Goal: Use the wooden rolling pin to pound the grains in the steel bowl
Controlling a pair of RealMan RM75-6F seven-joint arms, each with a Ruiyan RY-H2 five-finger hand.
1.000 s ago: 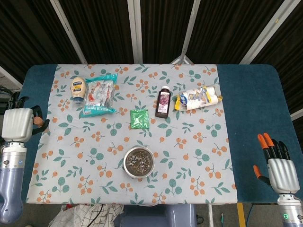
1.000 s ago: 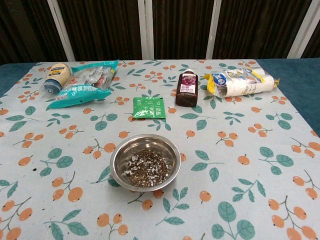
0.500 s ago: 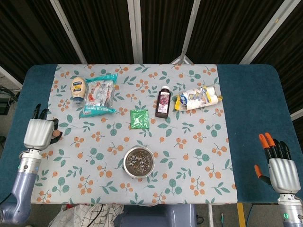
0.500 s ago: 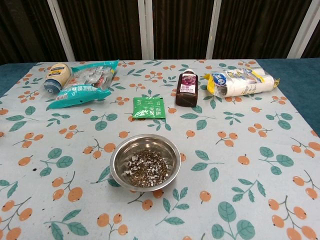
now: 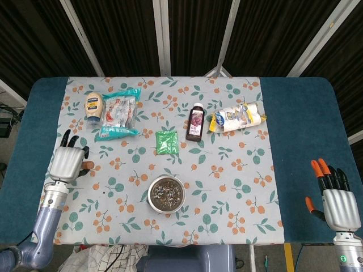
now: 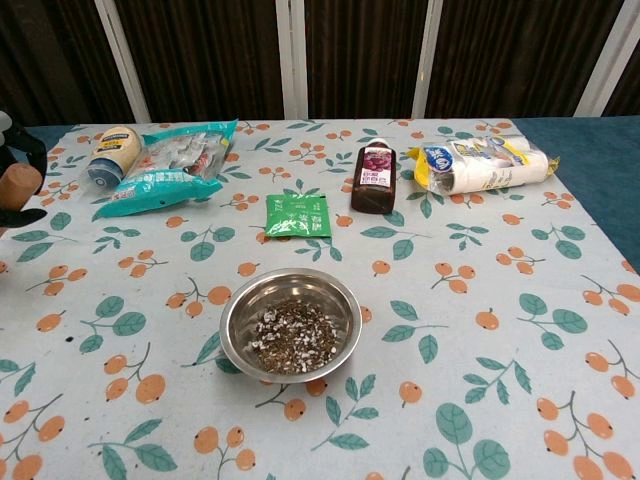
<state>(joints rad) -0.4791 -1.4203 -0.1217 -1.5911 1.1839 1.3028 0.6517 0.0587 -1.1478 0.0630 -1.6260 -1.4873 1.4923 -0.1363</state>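
So my left hand (image 5: 68, 162) is over the left side of the worktop (image 5: 300, 119), fingers wrapped round the brown wooden rolling pin (image 6: 17, 184). Only its rounded end pokes out, in both views. The round steel bowl of dark and white grains (image 5: 166, 194) sits near the front middle of the leaf-and-orange patterned cloth (image 5: 238, 187), well apart from that hand. My right hand (image 5: 336, 203) is at the front right over the bare blue part, orange-tipped fingers spread, holding nothing. Further back: a mayonnaise bottle (image 5: 93, 106) touching a teal snack bag (image 5: 118, 113), a small green sachet (image 5: 167, 141), a dark brown bottle (image 5: 195, 122) and a white-and-yellow wrapped pack (image 5: 236, 117).
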